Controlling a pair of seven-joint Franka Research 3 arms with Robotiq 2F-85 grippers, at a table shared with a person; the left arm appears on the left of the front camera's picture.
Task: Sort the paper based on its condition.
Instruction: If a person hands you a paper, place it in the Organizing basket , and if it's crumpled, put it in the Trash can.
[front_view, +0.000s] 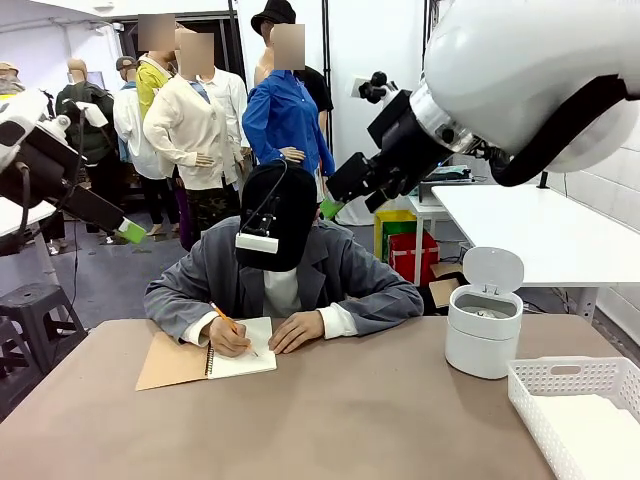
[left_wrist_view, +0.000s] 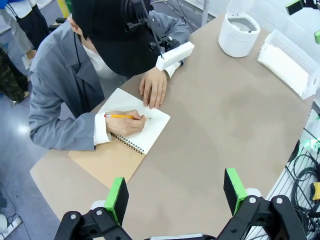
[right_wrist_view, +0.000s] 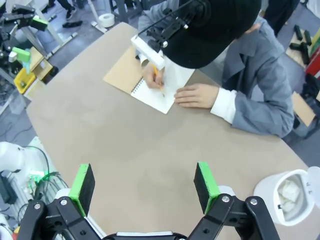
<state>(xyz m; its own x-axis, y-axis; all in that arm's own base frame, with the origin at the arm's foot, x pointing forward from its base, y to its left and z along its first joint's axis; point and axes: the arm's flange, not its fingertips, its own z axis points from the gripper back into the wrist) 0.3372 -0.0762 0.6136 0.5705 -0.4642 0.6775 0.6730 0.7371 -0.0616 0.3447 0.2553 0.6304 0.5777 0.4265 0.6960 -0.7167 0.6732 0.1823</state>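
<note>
Hanging over the table (front_view: 350, 420) with left gripper (left_wrist_view: 176, 192) and right gripper (right_wrist_view: 144, 182) both released, fingers spread, grasping nothing. Storing flat paper (front_view: 590, 442) in the white basket (front_view: 560, 378). Holding crumpled paper (right_wrist_view: 289, 192) inside the open-lidded bin (front_view: 480, 355) nearby. Writing in a notebook (front_view: 248, 362) with a pencil (front_view: 222, 314).

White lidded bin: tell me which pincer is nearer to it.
Right. The right pincer hangs above the table with the white bin close beside it; the left pincer hangs at the table's opposite end, far from the bin.
</note>
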